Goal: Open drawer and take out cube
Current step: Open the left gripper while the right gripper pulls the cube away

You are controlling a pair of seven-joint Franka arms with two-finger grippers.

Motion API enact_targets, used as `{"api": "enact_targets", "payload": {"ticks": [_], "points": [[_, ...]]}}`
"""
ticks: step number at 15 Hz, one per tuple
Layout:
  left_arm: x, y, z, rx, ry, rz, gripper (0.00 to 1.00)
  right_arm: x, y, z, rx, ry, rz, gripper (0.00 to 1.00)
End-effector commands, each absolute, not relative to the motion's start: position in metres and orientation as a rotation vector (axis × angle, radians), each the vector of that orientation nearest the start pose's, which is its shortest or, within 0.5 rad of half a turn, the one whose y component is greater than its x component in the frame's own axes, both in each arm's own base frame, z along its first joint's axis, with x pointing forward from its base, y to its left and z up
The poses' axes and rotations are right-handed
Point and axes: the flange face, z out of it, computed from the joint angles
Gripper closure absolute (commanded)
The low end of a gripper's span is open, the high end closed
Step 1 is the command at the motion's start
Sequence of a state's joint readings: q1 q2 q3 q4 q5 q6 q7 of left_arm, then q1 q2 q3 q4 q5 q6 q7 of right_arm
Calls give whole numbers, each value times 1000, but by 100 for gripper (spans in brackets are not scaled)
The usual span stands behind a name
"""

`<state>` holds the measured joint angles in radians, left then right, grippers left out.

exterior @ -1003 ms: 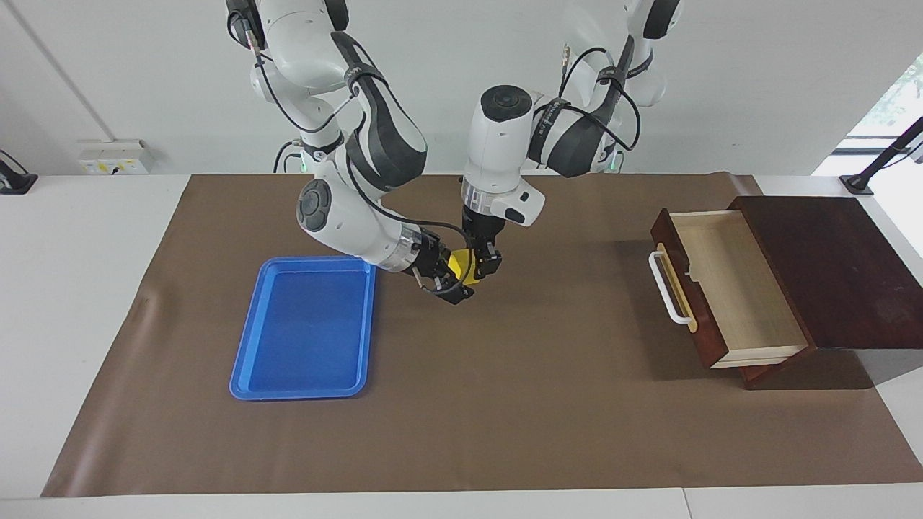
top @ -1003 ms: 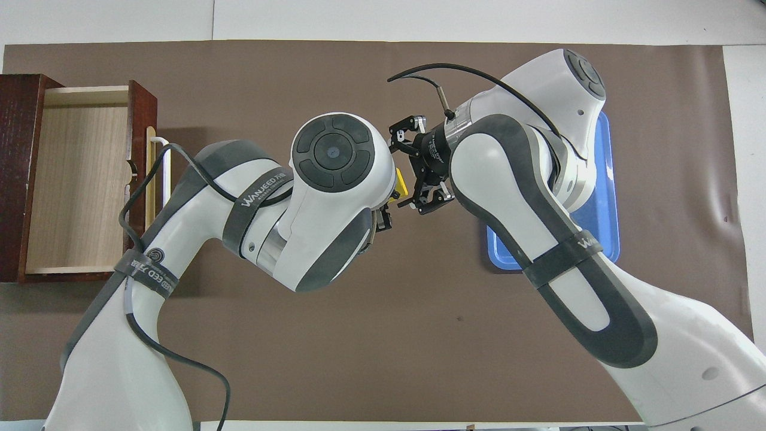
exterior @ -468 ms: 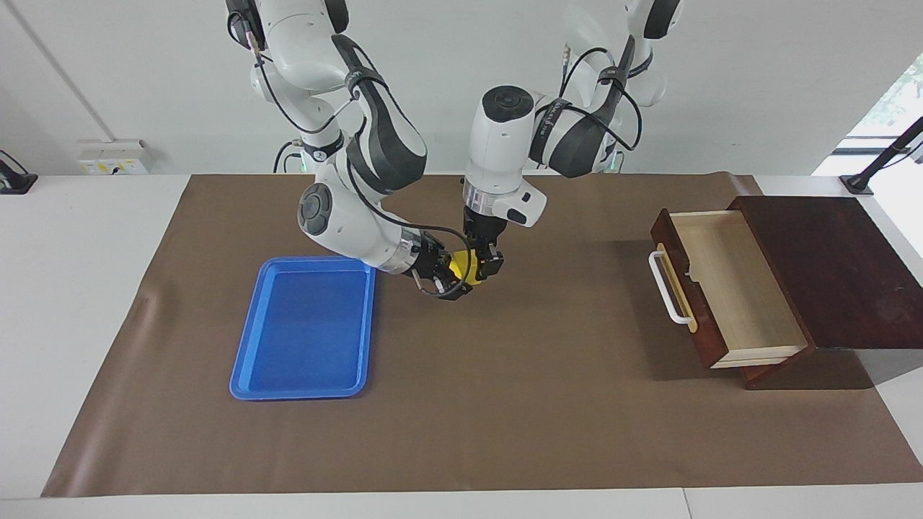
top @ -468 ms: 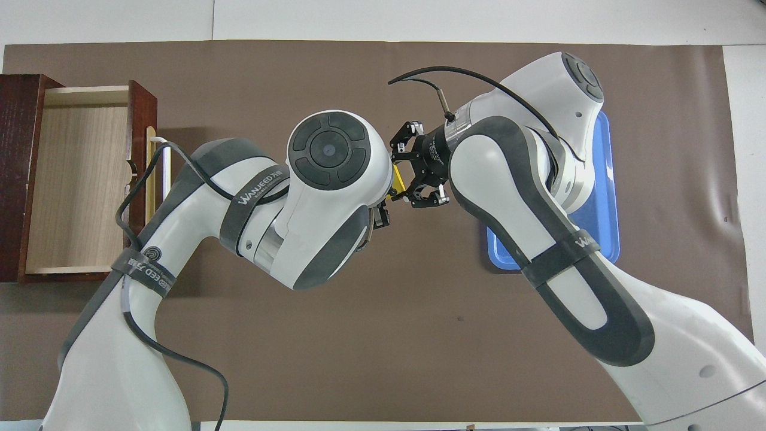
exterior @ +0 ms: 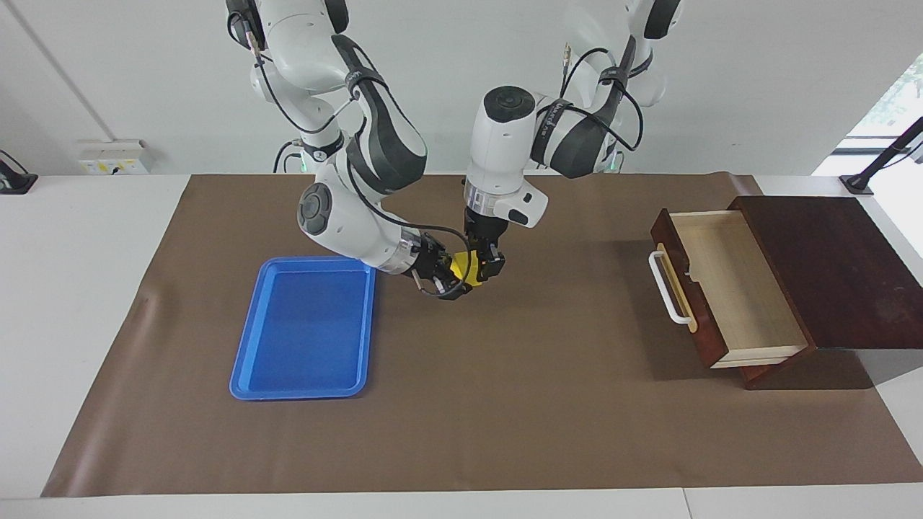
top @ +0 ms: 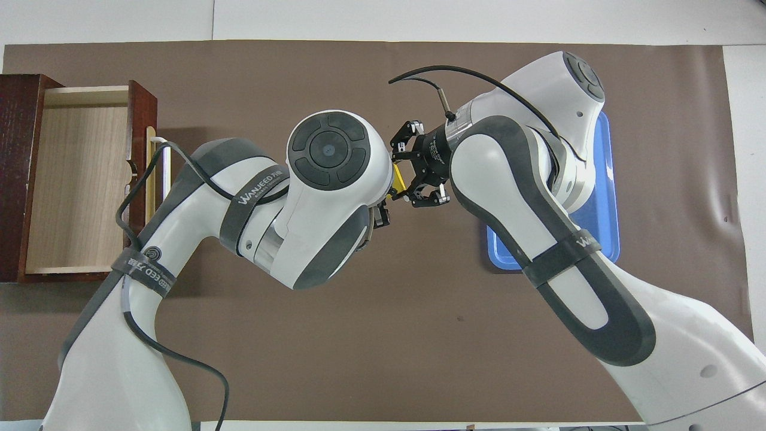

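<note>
The small yellow cube (exterior: pixel 461 265) is held in the air over the middle of the brown mat, beside the blue tray; it also shows in the overhead view (top: pixel 398 179). My left gripper (exterior: pixel 482 269) points down and is shut on the cube. My right gripper (exterior: pixel 456 277) comes in sideways from the tray's end and is shut on the cube too. The dark reddish-brown drawer (exterior: pixel 735 288) stands pulled out at the left arm's end of the table. Its pale interior (top: pixel 78 179) is empty and its white handle (exterior: pixel 667 288) is free.
A flat blue tray (exterior: pixel 303 328) lies on the mat toward the right arm's end; the right arm partly covers it in the overhead view (top: pixel 604 197). The brown mat (exterior: pixel 505 404) covers most of the white table.
My right gripper has closed, so its fingers now grip the cube. Both hands have stayed at about the same height. The drawer and tray have not moved.
</note>
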<state>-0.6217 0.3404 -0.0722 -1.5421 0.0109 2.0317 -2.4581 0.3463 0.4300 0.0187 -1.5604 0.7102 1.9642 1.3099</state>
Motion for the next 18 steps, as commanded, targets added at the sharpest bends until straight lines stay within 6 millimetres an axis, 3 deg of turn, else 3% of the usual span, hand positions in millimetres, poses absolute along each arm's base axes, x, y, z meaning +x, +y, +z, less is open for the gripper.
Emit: {"api": "enact_targets", "payload": {"ticks": [1, 3, 4, 5, 7, 11, 12, 16, 18], "points": [[527, -430, 474, 1879, 2321, -13, 100, 633, 260, 418, -2103, 1535, 678, 100], [527, -430, 474, 1881, 2319, -10, 100, 639, 245, 421, -2084, 1550, 674, 100], [527, -430, 474, 1883, 2317, -9, 65, 641, 237, 423, -2069, 1561, 670, 100], [529, -429, 475, 1884, 2311, 2, 1, 645, 227, 424, -2039, 1576, 676, 100], [528, -429, 476, 1887, 2304, 19, 0, 649, 217, 427, -1996, 1586, 695, 100], [537, -416, 481, 1858, 2322, 24, 0, 649, 213, 427, -1992, 1591, 698, 100], [539, -410, 478, 1859, 2338, 30, 0, 652, 202, 427, -1979, 1607, 697, 100], [559, -353, 463, 1848, 2474, 39, 0, 663, 130, 422, -1908, 1687, 732, 100], [563, -334, 466, 1936, 2442, 47, 0, 666, 95, 415, -1876, 1738, 720, 100]]}}
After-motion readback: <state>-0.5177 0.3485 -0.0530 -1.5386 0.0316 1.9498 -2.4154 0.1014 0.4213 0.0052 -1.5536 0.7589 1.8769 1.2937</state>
